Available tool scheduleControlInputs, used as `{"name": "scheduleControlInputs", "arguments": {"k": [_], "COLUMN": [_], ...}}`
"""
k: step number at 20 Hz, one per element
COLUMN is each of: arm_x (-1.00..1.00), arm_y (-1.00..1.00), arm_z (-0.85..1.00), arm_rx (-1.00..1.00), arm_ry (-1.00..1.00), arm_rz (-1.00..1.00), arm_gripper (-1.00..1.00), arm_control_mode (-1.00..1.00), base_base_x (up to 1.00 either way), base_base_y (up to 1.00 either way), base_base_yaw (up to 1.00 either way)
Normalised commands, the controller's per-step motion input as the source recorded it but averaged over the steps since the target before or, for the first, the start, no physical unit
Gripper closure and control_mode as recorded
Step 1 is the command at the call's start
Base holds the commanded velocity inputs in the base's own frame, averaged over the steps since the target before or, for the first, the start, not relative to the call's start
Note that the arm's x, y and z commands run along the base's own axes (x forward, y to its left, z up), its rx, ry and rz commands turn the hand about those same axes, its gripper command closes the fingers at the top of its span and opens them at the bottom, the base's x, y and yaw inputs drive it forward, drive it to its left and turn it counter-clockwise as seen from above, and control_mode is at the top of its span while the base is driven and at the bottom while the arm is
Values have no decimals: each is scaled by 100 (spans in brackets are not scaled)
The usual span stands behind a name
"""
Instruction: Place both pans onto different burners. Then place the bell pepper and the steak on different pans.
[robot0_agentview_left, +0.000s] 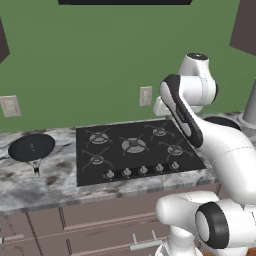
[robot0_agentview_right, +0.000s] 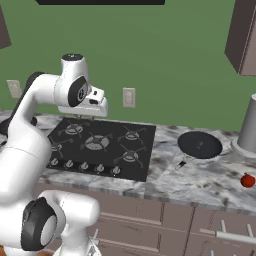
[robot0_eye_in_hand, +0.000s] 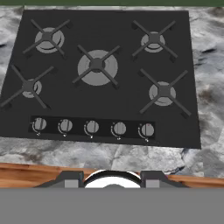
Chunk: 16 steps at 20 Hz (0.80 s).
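Hovering above burners (robot0_eye_in_hand: 96, 66), tool (robot0_agentview_right: 95, 107) empty, jaw state unclear; pans (robot0_agentview_left: 31, 147) well aside.

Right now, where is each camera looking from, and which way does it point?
Left base view: behind the arm on its left, facing the cooktop and green wall; a pan lies left of it; the white arm rises at right.
Right base view: behind the arm on its right, same cooktop; another pan and a red thing on the counter; arm at left.
Hand view: on the hand, looking down at the burners and knobs.
All share the cooktop.
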Motion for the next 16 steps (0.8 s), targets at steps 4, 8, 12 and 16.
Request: {"name": "scheduleControlInputs", "arguments": {"k": [4,8,12,16], "arm_x": [-11,-33,-35,-33], "arm_y": [3,23,44,51], "arm_z": [0,0,0,0], "arm_rx": [0,0,0,0], "arm_ry": [0,0,0,0], "arm_rz": [0,0,0,0], "arm_gripper": [-100,-100,-100,-100], "arm_control_mode": [-100,-100,-100,-100], "base_base_x": [0,0,0,0], "base_base_y": [0,0,0,0], "base_base_yaw": [0,0,0,0]}}
